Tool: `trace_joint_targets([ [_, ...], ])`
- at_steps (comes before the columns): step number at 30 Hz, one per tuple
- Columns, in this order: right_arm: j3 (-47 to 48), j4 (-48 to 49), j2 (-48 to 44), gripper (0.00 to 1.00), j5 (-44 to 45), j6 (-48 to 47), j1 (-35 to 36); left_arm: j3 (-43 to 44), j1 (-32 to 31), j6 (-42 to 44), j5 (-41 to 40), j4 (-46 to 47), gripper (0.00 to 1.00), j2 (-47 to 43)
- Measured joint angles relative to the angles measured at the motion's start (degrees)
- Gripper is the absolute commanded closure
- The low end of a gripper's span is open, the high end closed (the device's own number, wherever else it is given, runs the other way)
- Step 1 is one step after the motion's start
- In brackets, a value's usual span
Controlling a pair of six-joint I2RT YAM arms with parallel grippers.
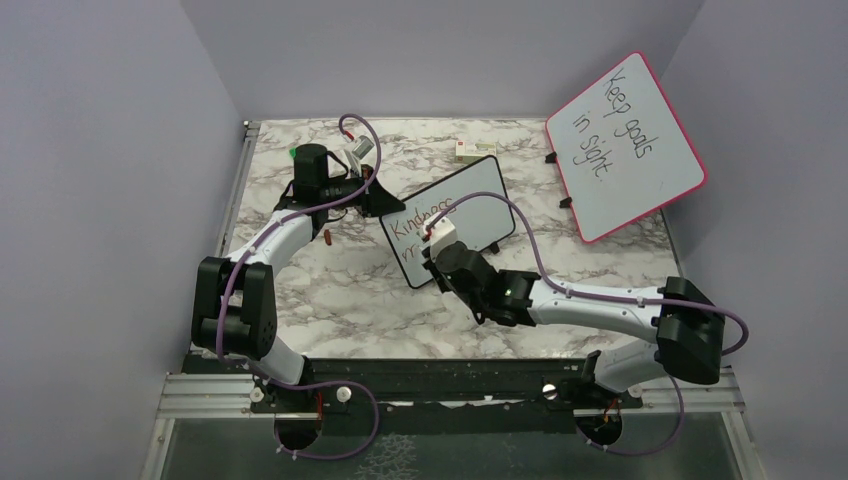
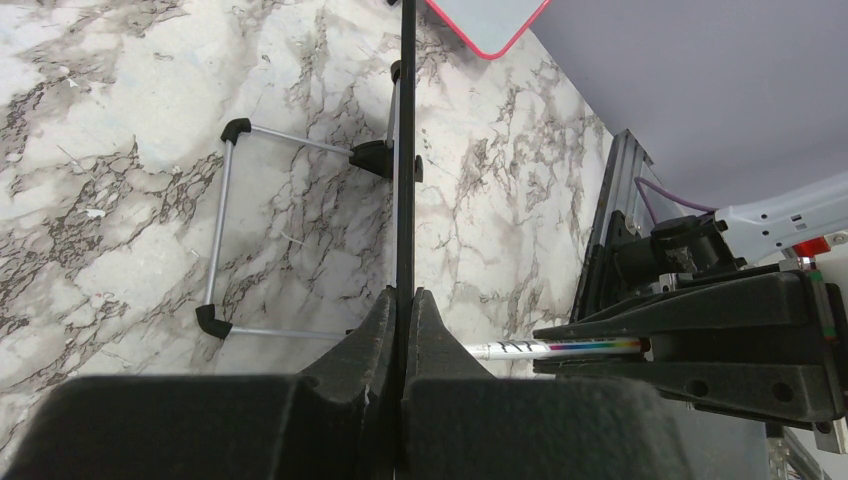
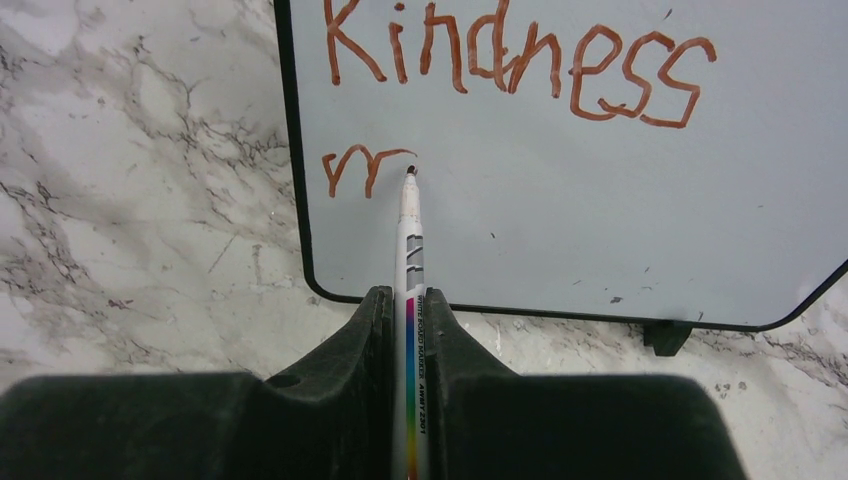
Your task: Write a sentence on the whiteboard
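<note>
Right wrist view: right pincer point(image 3: 408, 300) pinching marker point(image 3: 410, 230), tip on whiteboard point(image 3: 600, 220), mid-counter point(image 1: 340, 290). Sentence point(image 3: 510, 60): "Kindness" done, second line barely begun. Advised: light pressure, level strokes. Left pincer point(image 2: 404, 300) pinching whiteboard's frame, steadying. Far edge: small box point(image 1: 468, 150), contents unseen.

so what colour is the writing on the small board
Reddish-brown writing, clearest in the right wrist view.
</note>
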Motion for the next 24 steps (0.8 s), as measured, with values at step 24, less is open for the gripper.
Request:
trace_joint_targets([
  [24, 0.0, 2.3, 1.4, 0.99, 0.7, -0.4, -0.3, 0.0, 0.0, 0.0, 0.0, 0.0, 1.0, 0.0],
])
